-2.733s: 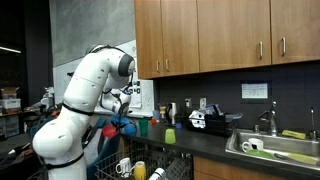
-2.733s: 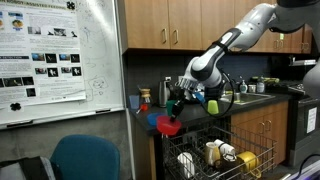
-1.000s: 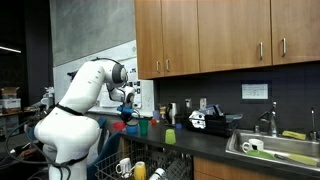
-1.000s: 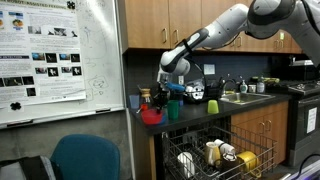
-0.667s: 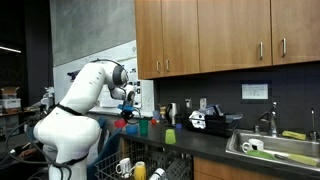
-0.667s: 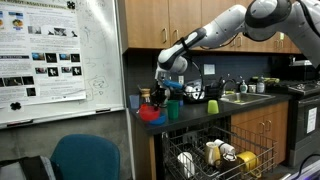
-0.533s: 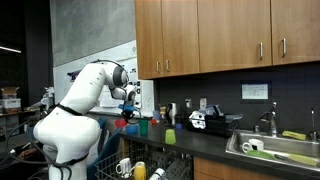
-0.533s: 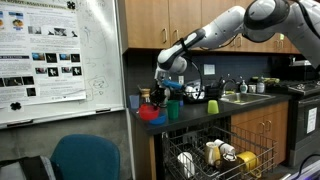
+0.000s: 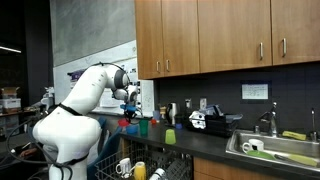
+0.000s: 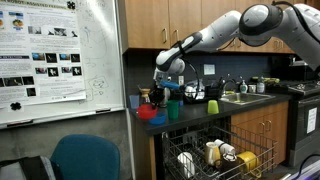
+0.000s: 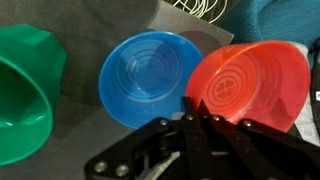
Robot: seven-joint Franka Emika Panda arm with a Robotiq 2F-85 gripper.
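The black gripper point(image 11: 197, 122) is pinched tight on the near-left rim of a shiny red plastic bowl point(image 11: 250, 85). Just left sits a round blue plastic bowl point(image 11: 148, 78), and farther left a green plastic cup point(image 11: 22, 95).

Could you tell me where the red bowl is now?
In the wrist view, the red bowl shows at the right, beside the blue bowl, with the shut gripper at its rim.

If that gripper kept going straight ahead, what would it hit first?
The round red plastic bowl: the gripper looks shut on its rim, where it overlaps the round blue plastic bowl. What lies beyond is unclear.
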